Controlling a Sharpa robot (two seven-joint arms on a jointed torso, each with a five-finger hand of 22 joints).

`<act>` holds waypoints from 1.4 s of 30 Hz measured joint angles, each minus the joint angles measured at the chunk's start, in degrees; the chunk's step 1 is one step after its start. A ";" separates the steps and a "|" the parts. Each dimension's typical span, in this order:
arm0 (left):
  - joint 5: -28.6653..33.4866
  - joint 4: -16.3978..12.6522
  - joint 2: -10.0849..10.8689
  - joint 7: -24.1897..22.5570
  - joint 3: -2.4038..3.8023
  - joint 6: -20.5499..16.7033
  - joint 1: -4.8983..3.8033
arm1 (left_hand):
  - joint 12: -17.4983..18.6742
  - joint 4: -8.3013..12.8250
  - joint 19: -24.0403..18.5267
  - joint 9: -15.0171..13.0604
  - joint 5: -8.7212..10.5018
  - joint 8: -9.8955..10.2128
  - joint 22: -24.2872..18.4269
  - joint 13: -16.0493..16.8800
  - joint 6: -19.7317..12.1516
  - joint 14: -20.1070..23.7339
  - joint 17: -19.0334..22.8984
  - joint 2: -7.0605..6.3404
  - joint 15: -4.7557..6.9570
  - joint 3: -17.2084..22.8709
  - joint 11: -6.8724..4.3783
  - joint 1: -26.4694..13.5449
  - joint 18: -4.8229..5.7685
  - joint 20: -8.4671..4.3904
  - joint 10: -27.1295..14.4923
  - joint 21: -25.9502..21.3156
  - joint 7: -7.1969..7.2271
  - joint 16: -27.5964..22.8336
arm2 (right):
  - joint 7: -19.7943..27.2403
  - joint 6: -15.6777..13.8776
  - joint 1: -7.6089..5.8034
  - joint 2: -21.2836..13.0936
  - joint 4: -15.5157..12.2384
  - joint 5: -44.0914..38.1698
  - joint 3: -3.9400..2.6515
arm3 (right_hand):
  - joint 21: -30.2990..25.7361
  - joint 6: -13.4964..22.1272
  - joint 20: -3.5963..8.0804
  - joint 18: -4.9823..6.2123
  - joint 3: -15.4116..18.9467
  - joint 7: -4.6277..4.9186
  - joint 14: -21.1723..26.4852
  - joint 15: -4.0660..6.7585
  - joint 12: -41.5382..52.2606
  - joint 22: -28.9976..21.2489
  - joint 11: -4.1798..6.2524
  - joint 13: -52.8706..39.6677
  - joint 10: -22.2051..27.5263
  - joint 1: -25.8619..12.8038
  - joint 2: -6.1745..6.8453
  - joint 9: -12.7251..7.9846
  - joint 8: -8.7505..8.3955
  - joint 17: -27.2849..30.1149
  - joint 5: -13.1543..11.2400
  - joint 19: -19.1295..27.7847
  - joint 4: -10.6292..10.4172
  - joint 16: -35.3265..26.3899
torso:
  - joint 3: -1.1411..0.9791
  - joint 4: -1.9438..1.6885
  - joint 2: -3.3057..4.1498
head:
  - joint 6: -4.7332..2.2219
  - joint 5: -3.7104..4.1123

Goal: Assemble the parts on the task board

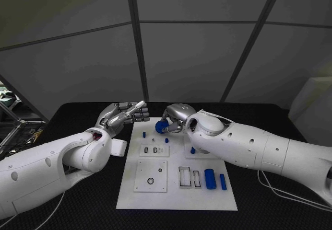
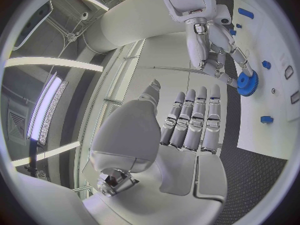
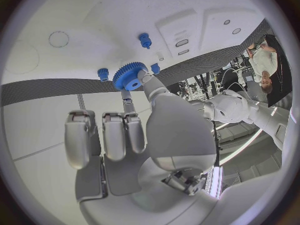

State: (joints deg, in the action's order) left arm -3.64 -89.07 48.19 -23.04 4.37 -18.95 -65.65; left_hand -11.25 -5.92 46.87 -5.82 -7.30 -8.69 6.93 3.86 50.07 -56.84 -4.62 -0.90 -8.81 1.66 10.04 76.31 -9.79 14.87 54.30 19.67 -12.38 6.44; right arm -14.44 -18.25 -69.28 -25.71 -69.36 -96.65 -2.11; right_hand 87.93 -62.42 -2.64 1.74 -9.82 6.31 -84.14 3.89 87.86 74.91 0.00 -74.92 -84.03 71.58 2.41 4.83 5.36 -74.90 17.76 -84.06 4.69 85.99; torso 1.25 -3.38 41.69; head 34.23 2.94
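The white task board point(image 1: 176, 194) lies in the middle of the black table. My right hand point(image 1: 178, 116) hovers over its far end and pinches a blue gear point(image 1: 162, 126) between thumb and a finger; the gear point(image 3: 129, 76) hangs just above the board point(image 3: 69, 20), close to short blue pegs point(image 3: 145, 39) standing in it. The left wrist view shows the same gear point(image 2: 247, 83) under my right hand point(image 2: 215, 50). My left hand point(image 1: 126, 115) is raised by the board's far left corner, its fingers point(image 2: 190, 117) straight and holding nothing.
Small blue pegs point(image 1: 144, 134) stand at the board's far end. Two blue cylinders point(image 1: 209, 178) lie at its near right beside rectangular slots point(image 1: 184, 176). Round holes with black outlines are in a square plate at the near left. Black table surrounds the board.
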 measured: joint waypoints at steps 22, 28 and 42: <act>0.00 0.07 0.08 0.17 0.01 0.07 -0.01 | 0.22 0.00 0.00 0.00 0.00 0.21 -0.04 0.00 0.00 0.00 0.00 0.00 0.00 0.00 0.00 0.00 0.00 0.00 0.00 -0.22 0.00 -0.23 | -3.40 0.81 -0.01 2.28 3.61 -2.14 0.13 | 0.00 -0.13 0.00 0.01 0.09 -0.04 0.00 0.00 -0.08 0.00 -0.01 0.00 0.00 -1.09 0.11 0.05 -0.78 -0.04 -0.16 0.00 0.05 0.00 | -0.06 0.11 -0.08 | 0.19 -0.36; 0.00 0.06 0.10 0.28 0.01 0.10 -0.02 | 0.22 0.00 0.00 0.00 0.00 0.21 -0.04 0.00 0.00 0.00 0.00 0.00 0.00 0.00 0.00 0.00 0.00 0.00 0.00 -0.22 0.00 -0.23 | -3.48 1.63 -0.03 2.80 4.20 -2.25 0.12 | 0.00 3.96 -0.07 0.01 2.12 -0.56 0.15 -0.62 -1.48 0.00 -0.84 0.00 -0.01 -4.66 1.51 2.53 -1.58 -0.03 -1.46 0.04 -1.04 0.00 | -0.06 0.14 -0.08 | 0.23 -0.38; 0.00 -0.01 0.29 0.45 0.01 0.11 -0.02 | 0.22 0.00 0.00 0.00 0.00 0.20 -0.13 0.00 0.00 0.00 0.00 0.00 0.00 0.00 0.00 0.00 0.00 0.00 0.00 -0.22 0.00 -0.23 | -2.81 5.88 0.01 2.98 4.94 -1.20 0.17 | -0.01 6.62 -0.95 0.02 4.33 -0.01 0.10 -1.14 -1.83 0.00 -1.66 0.00 -0.01 -8.44 5.10 -0.15 -1.75 -0.03 -5.94 0.09 -16.94 -0.29 | -0.06 0.13 -0.08 | 0.25 -0.32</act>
State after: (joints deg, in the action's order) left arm -3.64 -89.08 48.48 -22.60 4.38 -18.84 -65.67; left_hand -11.04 -5.92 46.87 -5.82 -7.30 -8.49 6.79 3.86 50.07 -56.84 -4.62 -0.90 -8.81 1.66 10.04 76.31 -9.80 14.87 54.30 19.45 -12.38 6.21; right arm -17.25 -12.37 -69.28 -22.73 -64.42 -97.85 -1.93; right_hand 87.92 -55.79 -3.60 1.76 -5.49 6.30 -84.04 2.75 86.02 74.90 -1.66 -74.92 -84.04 63.15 7.51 4.68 3.61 -74.93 11.82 -83.97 -12.25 85.70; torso 1.19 -3.26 41.61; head 34.48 2.61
